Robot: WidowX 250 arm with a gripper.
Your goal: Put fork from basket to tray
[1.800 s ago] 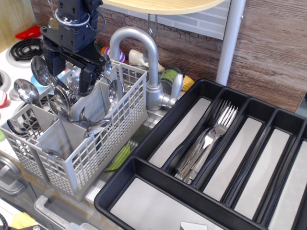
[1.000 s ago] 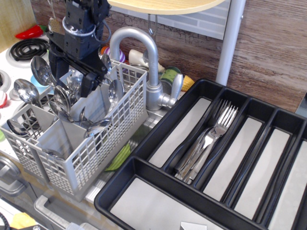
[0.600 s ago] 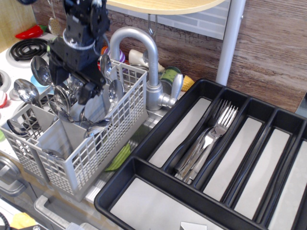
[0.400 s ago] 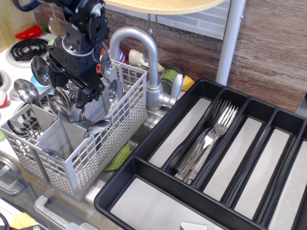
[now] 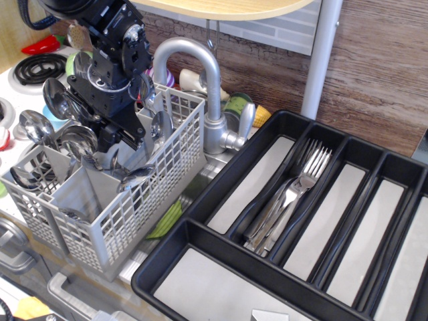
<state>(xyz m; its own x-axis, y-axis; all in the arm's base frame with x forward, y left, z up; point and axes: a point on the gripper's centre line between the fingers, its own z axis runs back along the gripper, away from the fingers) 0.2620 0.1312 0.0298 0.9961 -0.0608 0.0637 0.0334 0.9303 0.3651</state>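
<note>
The light grey basket (image 5: 150,190) stands at the left, full of shiny spoons (image 5: 79,137) standing bowl up. I cannot make out a fork among them. My black gripper (image 5: 100,127) is tilted and dipped into the basket's back compartments, its fingers (image 5: 124,136) apart among the cutlery, with nothing visibly held. The black tray (image 5: 200,231) lies at the right. Several silver forks (image 5: 294,190) lie in its second long compartment, tines pointing away.
A grey curved faucet (image 5: 207,87) rises right behind the basket, between it and the tray. A white pole (image 5: 321,57) stands behind the tray. A stove coil (image 5: 37,67) and colourful toys sit at the far left. A wooden shelf hangs overhead.
My gripper has come down from above the basket and tilted, sinking its fingers among the spoons. The spoons beside it have shifted a little. The tray and its forks have not moved.
</note>
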